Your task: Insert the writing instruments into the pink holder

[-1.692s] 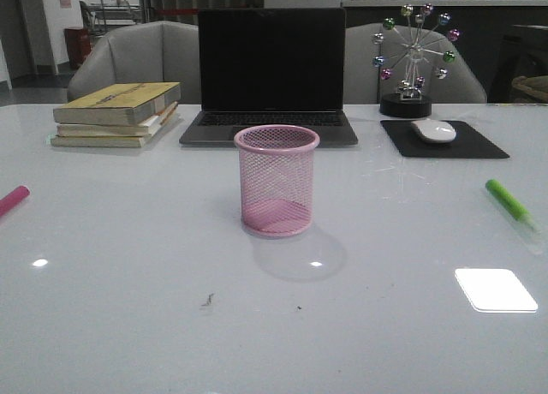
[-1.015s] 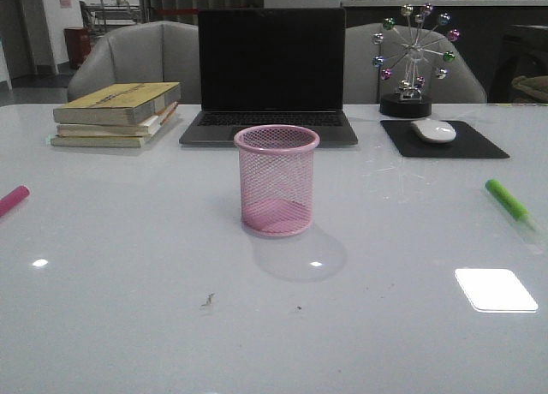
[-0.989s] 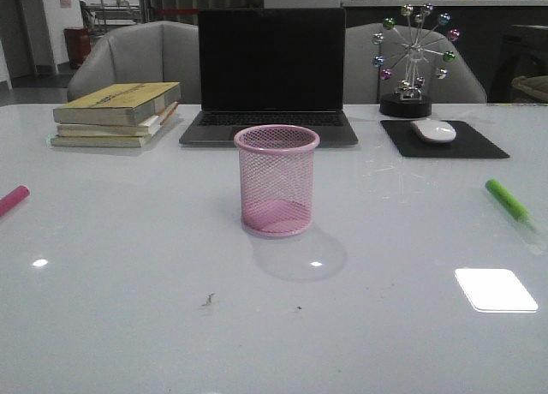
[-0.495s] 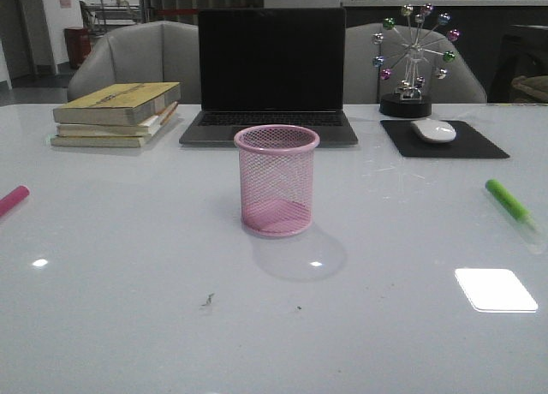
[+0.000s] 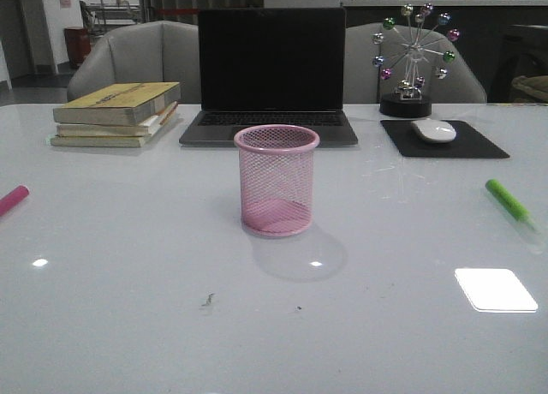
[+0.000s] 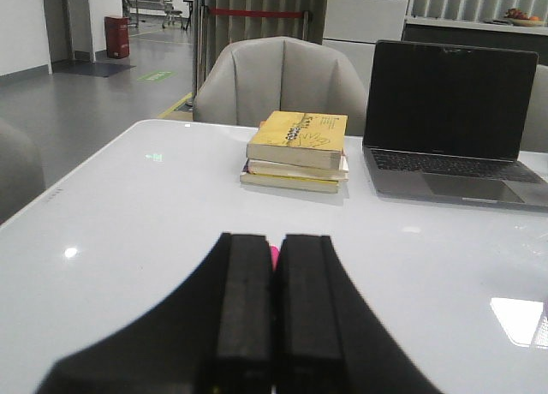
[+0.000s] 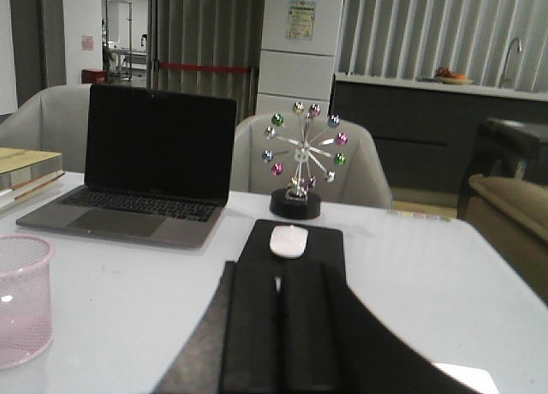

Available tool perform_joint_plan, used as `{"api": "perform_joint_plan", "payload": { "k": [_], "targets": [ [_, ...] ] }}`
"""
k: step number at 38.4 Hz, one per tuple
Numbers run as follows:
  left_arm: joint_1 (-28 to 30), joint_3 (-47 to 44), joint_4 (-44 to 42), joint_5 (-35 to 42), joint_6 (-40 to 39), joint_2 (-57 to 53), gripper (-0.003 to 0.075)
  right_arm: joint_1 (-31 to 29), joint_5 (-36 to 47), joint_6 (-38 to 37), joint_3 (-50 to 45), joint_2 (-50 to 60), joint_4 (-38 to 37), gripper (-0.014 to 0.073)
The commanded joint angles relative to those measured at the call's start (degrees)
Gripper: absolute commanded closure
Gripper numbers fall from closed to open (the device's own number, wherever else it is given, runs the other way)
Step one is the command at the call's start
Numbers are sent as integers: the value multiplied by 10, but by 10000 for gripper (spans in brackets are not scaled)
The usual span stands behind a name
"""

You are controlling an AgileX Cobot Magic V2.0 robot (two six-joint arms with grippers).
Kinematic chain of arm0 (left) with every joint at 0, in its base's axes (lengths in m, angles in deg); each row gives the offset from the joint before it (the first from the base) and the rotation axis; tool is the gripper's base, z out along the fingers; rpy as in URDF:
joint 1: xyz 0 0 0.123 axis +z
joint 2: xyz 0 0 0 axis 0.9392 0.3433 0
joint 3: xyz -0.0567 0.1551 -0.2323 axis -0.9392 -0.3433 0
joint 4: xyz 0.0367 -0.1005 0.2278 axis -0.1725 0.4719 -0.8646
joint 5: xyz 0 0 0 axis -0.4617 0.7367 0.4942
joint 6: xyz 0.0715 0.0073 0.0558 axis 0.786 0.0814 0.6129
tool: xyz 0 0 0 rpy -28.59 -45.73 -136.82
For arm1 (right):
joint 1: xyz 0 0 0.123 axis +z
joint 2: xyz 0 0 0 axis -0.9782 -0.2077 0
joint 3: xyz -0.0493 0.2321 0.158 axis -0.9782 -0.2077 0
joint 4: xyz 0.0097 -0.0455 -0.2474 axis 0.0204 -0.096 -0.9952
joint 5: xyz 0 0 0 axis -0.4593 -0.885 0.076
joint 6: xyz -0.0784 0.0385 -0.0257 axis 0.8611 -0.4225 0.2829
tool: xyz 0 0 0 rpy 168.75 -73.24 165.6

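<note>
Pink holder stands empty; green marker, pink marker flank it.

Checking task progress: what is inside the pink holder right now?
Nothing: through the mesh of the pink holder only its solid base shows. The green marker and pink marker lie on the table.

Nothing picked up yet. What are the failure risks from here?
1. The cup is light mesh standing free, and the markers look longer than it is tall; an off-centre drop could tip it.
2. Both markers lie loose on the table, green right, pink left; a nudge might roll them away.
</note>
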Motion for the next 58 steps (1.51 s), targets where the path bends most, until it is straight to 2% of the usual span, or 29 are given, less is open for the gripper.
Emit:
{"api": "perform_joint_plan", "payload": {
  "k": [1,9,18,26,32,38,48,58],
  "targets": [
    [1,61,-23,32,-3,-10,627,-4,11,7,61,8,-25,537],
    [1,161,-28,-18,-3,19,627,-4,-100,7,158,5,-26,536],
    [1,250,-39,-26,0,113,627,-4,-132,7,222,-56,-33,536],
    [1,317,-52,-13,3,234,627,-4,-131,7,296,-196,-51,536],
    [1,326,-52,1,3,320,627,-4,-131,7,327,-320,-51,536],
    [1,326,-52,-4,3,390,627,-4,-146,7,327,-396,-51,536],
    [1,321,-52,-5,3,467,627,-4,-164,7,327,-446,-51,536],
    [1,321,-52,-1,3,471,626,-4,-165,7,327,-451,-51,536]
  ]
}}
